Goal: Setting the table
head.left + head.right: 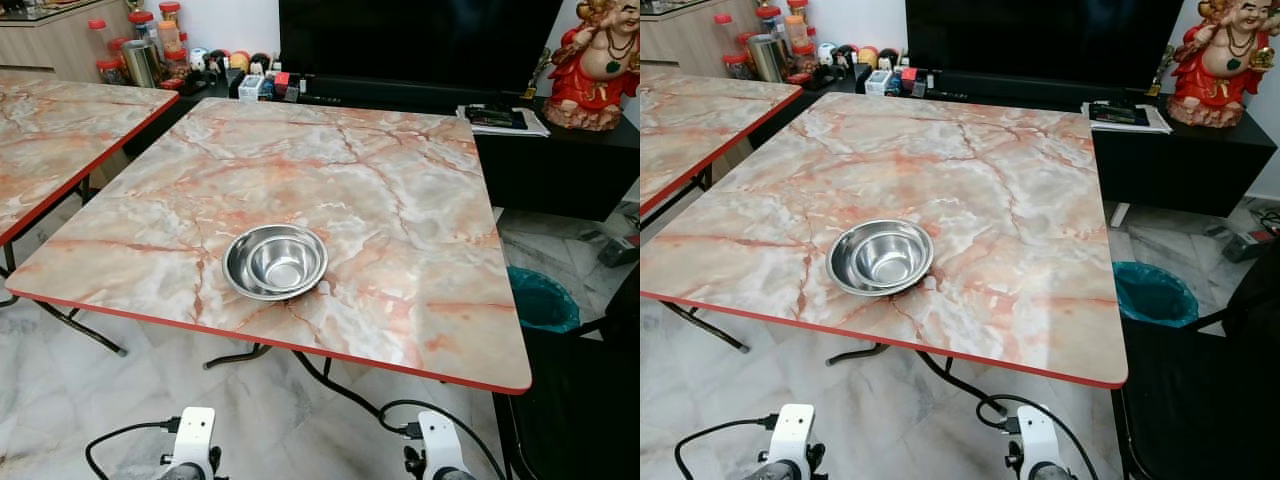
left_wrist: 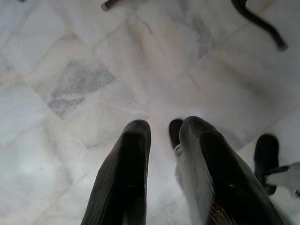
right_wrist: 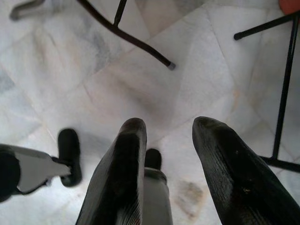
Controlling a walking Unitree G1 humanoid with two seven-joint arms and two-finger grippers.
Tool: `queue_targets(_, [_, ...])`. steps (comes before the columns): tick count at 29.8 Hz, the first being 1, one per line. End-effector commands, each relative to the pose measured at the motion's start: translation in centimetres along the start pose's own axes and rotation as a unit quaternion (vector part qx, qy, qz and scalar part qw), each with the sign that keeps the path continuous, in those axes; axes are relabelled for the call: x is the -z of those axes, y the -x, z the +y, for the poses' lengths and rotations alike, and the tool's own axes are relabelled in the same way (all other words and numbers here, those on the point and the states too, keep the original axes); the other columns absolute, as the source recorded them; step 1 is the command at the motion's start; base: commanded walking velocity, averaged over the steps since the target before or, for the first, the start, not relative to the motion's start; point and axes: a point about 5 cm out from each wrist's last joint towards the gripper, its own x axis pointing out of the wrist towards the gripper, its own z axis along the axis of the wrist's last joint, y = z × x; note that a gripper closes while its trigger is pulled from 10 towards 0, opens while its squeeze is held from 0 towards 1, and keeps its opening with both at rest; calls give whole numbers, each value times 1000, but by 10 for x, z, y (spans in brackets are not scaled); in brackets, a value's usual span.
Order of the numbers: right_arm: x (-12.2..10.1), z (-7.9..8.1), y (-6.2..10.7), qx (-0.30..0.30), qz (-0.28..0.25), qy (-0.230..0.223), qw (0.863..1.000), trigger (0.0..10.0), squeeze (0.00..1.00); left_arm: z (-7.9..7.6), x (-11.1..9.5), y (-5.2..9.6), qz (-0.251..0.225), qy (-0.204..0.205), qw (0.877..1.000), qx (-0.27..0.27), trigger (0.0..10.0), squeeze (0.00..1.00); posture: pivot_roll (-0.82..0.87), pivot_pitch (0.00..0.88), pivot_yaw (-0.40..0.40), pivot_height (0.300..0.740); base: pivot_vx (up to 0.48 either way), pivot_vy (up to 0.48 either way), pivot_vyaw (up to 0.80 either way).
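Note:
Two shiny steel bowls (image 1: 275, 262), the smaller inside the larger, stand upright on the marble-patterned table (image 1: 400, 200), near the table's front edge and a little left of its middle. Both arms hang idle below the front edge, over the white marble floor. In the left wrist view my left gripper (image 2: 165, 123) points down at the floor tiles, its fingers a little apart with nothing between them. In the right wrist view my right gripper (image 3: 168, 123) also hangs over the floor, fingers wider apart and holding nothing.
A second marble table (image 1: 60, 130) stands close on the left. Behind are a black TV unit with jars (image 1: 150, 45), a red statue (image 1: 595, 70) and papers (image 1: 500, 118). A teal bin (image 1: 540, 300) and a black chair (image 1: 580, 400) sit at the right. Black table legs (image 3: 131, 40) cross the floor.

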Motion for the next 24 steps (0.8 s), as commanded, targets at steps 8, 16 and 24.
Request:
queue_targets(8, [-5, 0, -1, 2, -10, -4, 1000, 10000, 0, 2, -3, -1, 1, 4, 1000, -7, 10000, 0, -23, 0, 3, 719, 0, 314, -105])
queue_targets(16, [0, -1, 0, 6, -2, -3, 1000, 10000, 0, 5, -1, 0, 3, 13, 1000, -14, 10000, 0, -21, 0, 1, 719, 0, 480, 0])
queue_targets(24, [1, 0, 0, 7, -1, -7, 1000, 10000, 0, 8, 0, 0, 5, 13, 1000, -18, 10000, 0, -18, 0, 7, 719, 0, 480, 0])
